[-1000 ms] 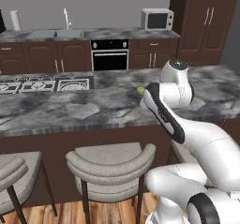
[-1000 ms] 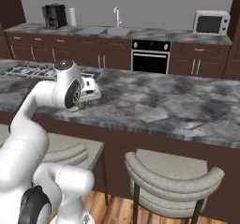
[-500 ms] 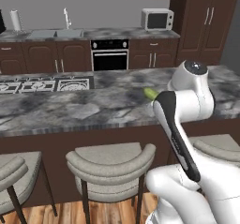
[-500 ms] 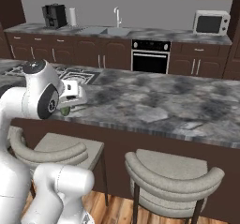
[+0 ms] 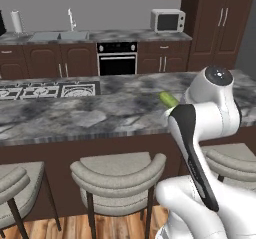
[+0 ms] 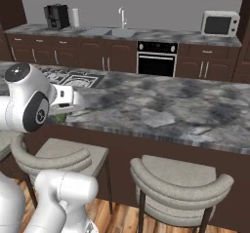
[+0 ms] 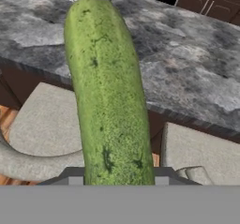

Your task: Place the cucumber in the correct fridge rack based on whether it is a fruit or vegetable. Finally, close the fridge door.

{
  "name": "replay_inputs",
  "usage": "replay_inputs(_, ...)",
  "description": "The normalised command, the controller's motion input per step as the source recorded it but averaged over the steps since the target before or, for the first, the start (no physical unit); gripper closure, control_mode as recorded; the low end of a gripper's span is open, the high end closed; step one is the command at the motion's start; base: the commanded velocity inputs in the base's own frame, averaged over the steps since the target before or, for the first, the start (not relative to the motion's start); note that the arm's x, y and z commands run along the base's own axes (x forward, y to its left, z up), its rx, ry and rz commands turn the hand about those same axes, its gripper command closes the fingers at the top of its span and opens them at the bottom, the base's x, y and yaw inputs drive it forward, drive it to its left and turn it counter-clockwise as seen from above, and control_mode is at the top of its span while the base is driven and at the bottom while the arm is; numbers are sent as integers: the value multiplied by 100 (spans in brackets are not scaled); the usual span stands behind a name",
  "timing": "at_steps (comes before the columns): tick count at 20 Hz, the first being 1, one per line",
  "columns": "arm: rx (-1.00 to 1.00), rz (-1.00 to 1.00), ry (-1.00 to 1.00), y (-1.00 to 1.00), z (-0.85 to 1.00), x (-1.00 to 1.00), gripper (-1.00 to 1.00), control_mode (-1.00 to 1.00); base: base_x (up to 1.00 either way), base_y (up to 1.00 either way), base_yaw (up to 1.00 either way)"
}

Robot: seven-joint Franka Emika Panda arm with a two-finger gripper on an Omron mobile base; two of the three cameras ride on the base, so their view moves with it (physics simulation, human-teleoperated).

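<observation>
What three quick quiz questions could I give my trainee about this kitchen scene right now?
1. True or false: the pincer is shut on the cucumber.
2. What stands right of the oven on the back counter? A) microwave B) toaster C) kettle
3. Fill in: under the near stone counter stand padded ____.

Key: 1 true; 2 A; 3 stools.

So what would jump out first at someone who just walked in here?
Probably the big green cucumber, held in the pincer and standing lengthwise up the middle of the hand view. Behind it runs the grey marbled counter, with padded stools tucked under its near edge, and the white arm looms beside it.
</observation>
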Motion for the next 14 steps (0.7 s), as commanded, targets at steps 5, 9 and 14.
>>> replay_inputs(5,0,0,0,0,0,0,100,100,-21,0,0)
replay_inputs(9,0,0,0,0,0,0,100,100,-82,-4,4)
replay_inputs(14,0,0,0,0,0,0,100,100,-59,0,43)
